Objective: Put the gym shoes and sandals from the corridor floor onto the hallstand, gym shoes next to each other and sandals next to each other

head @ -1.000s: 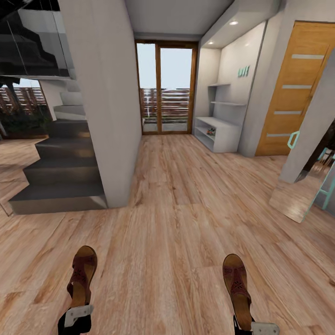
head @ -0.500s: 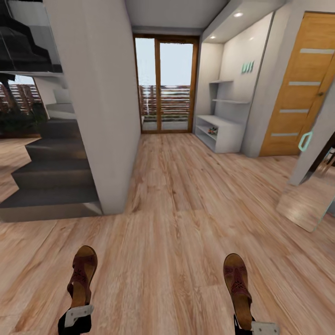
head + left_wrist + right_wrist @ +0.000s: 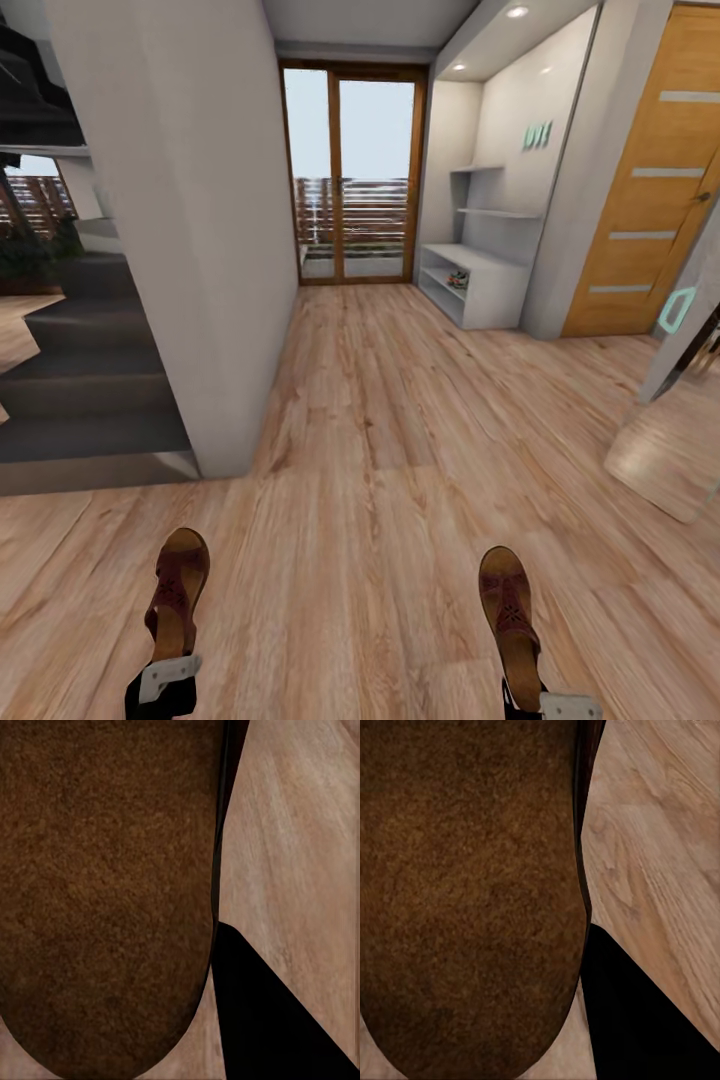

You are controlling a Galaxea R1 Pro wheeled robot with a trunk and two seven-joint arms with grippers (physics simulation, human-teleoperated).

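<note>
From the head view, the robot faces down the corridor with a brown sandal in each hand: the left hand [image 3: 165, 680] is closed on the left sandal [image 3: 177, 595] by its heel end, and the right hand [image 3: 545, 703] likewise grips the right sandal [image 3: 508, 610], both toes pointing forward above the corridor floor [image 3: 380, 450]. The hallstand [image 3: 475, 285] stands well ahead along the right-hand wall, beside the glass doors [image 3: 350, 175], and something small with a touch of orange sits on its lower tier (possibly the gym shoes, too small to tell). A grey wall [image 3: 185, 230] and dark stairs [image 3: 70, 400] lie to the left, a wooden door [image 3: 650, 200] to the right.

The left wrist view looks along the brown underside of the sandal [image 3: 105, 892], with floor planks beyond it.

The right wrist view gives much the same: the other sandal's sole [image 3: 472, 892] over the planks.

I judge this the carrying step. Next, the robot needs to drive on, veer right to the hallstand's front edge, and set the sandals side by side.
</note>
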